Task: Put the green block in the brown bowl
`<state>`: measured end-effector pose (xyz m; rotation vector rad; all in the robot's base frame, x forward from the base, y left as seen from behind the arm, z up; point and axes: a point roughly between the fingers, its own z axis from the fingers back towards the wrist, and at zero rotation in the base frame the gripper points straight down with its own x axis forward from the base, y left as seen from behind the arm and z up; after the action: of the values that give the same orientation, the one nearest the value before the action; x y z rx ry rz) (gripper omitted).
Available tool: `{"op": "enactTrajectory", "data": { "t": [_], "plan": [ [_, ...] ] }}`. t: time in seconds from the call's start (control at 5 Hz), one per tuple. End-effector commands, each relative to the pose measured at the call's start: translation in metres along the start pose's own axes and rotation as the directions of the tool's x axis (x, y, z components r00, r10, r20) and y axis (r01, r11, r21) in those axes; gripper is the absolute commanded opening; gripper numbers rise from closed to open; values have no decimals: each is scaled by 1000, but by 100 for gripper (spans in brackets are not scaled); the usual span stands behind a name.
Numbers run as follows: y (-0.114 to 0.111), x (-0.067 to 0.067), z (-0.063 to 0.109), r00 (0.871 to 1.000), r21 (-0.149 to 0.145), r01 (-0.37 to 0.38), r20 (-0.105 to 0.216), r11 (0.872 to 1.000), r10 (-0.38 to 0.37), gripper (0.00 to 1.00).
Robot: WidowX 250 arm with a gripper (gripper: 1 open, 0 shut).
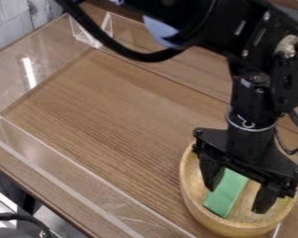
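The green block (227, 195) lies tilted inside the brown bowl (193, 203), which sits at the table's near right corner. My gripper (245, 189) points straight down over the bowl. Its black fingers (212, 176) stand spread on either side of the block, so it is open. The fingers do not press the block. The arm hides the far part of the bowl.
A wooden tabletop (101, 112) is ringed by a low clear plastic wall (40, 153). The black arm (257, 84) and its cables reach in from the top right. The table's front edge runs close below the bowl.
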<state>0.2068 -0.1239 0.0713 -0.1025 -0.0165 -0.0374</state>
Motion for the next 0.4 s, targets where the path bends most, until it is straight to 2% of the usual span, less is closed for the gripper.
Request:
{"op": "enactTrajectory", "data": {
  "t": [0.0,0.2],
  "plan": [
    [-3,11,7,999,-22,0,43,1000,0,100],
    [-4,14,5,999,-24,5,45,1000,-4,100]
  ]
}}
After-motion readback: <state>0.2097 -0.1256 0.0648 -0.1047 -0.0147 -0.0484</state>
